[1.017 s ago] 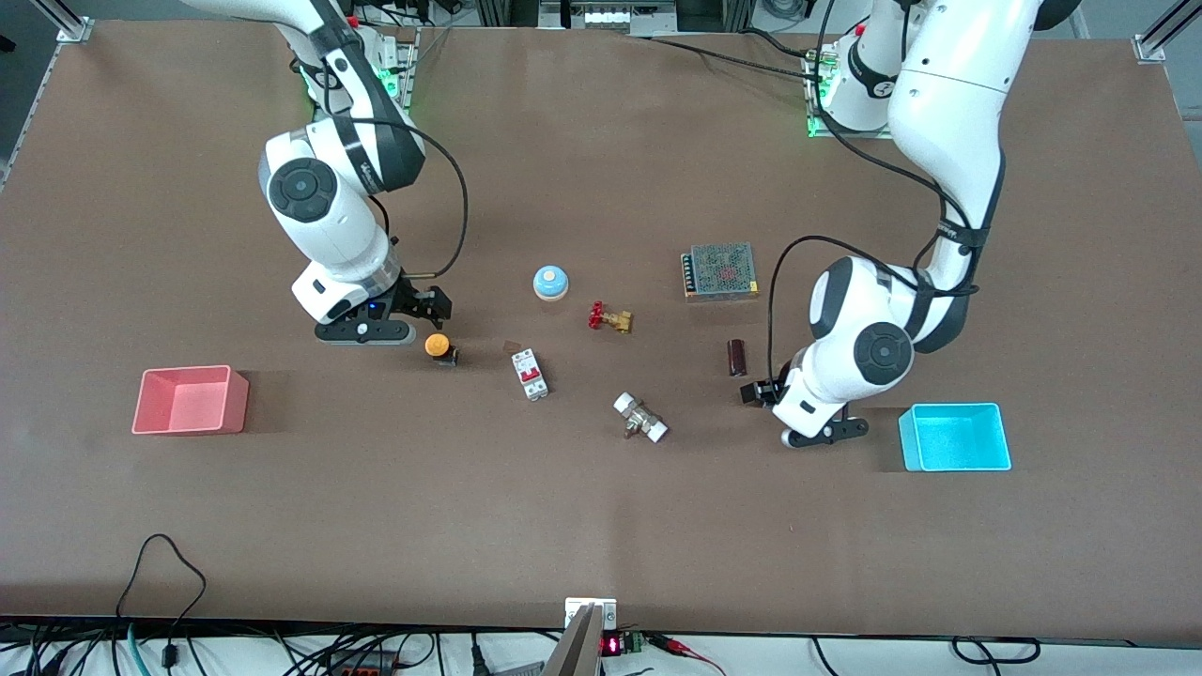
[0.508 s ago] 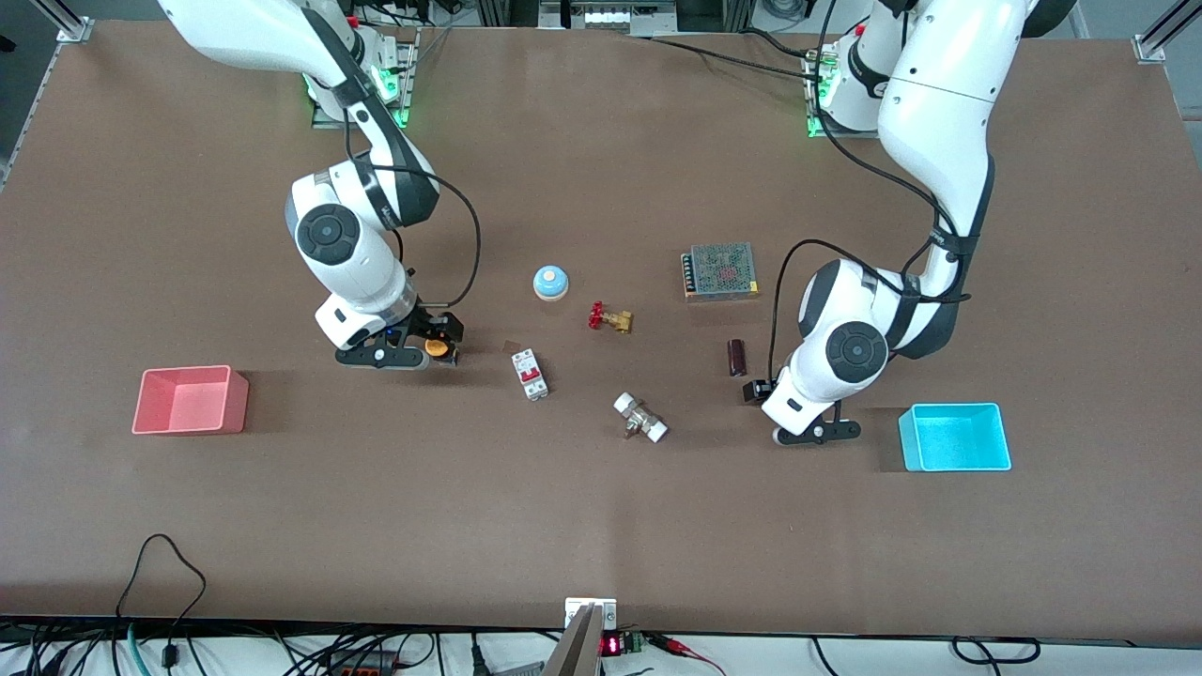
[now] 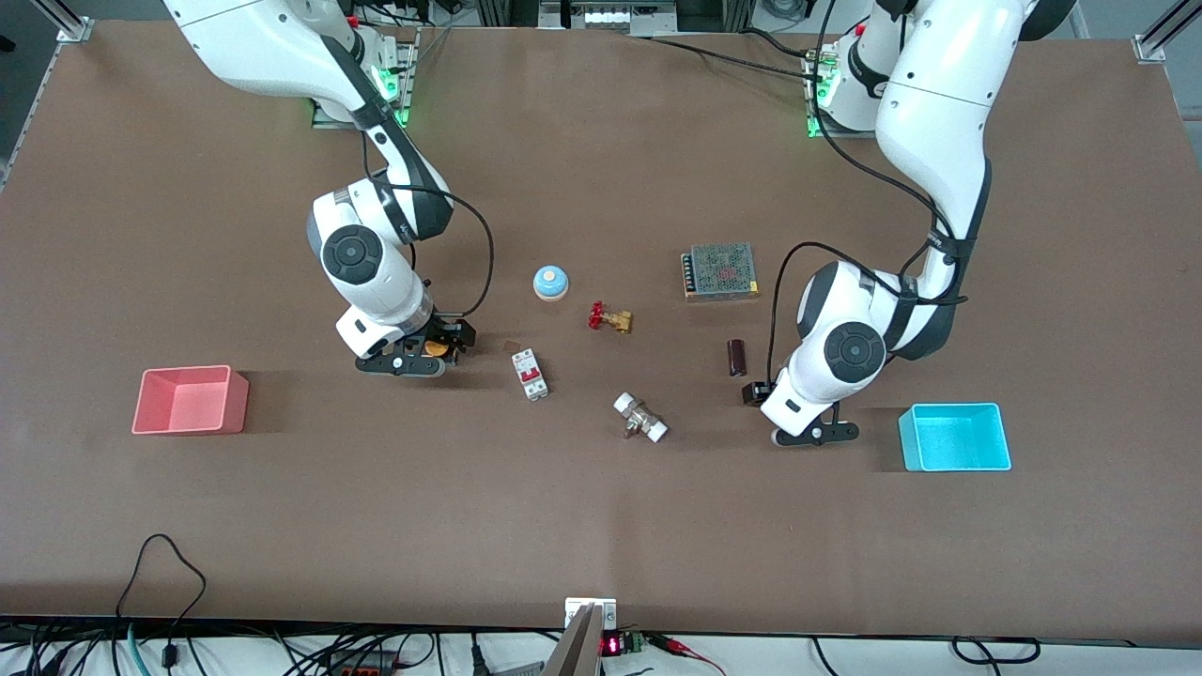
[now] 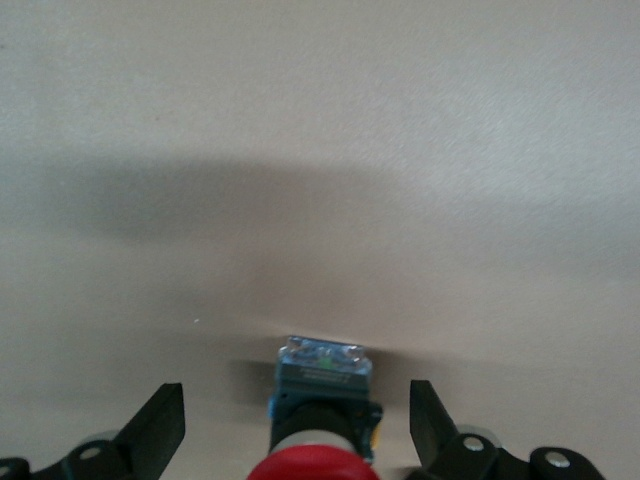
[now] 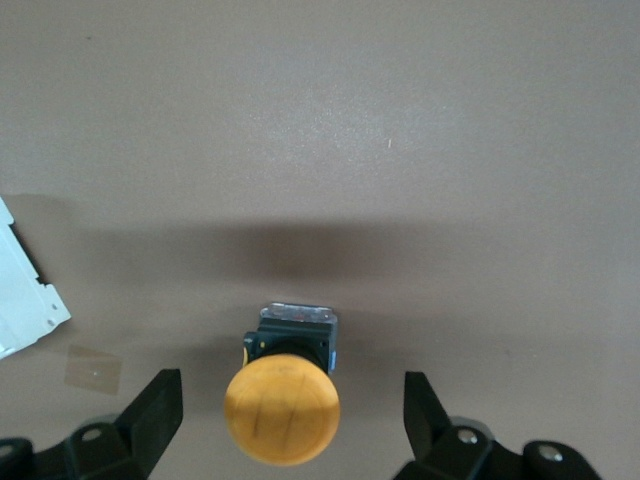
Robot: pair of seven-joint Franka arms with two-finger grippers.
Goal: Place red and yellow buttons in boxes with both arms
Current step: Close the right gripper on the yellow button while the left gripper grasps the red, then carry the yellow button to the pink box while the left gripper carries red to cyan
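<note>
Grippers both spread wide | right gripper (image 5: 285, 425) straddles yellow button (image 5: 281, 407) on table near pink box (image 3: 192, 399) | left gripper (image 4: 297, 435) straddles red button (image 4: 318, 463) beside cyan box (image 3: 956, 437)

A high front camera overlooks the whole table (image 3: 601, 526); each wrist camera looks closely down at it.

1. Front view: yellow button (image 3: 434, 348) mostly hidden under right pincer (image 3: 441, 344), only an orange sliver shows.
2. Red button (image 4: 315, 462) not visible in front view, covered by left arm's wrist; left wrist view cuts its cap at the picture's edge.
3. Left pincer (image 4: 297, 432) fingers (image 4: 160, 428) cut off at edge in left wrist view.
4. White breaker (image 5: 22, 300) cut by edge in right wrist view.
</note>
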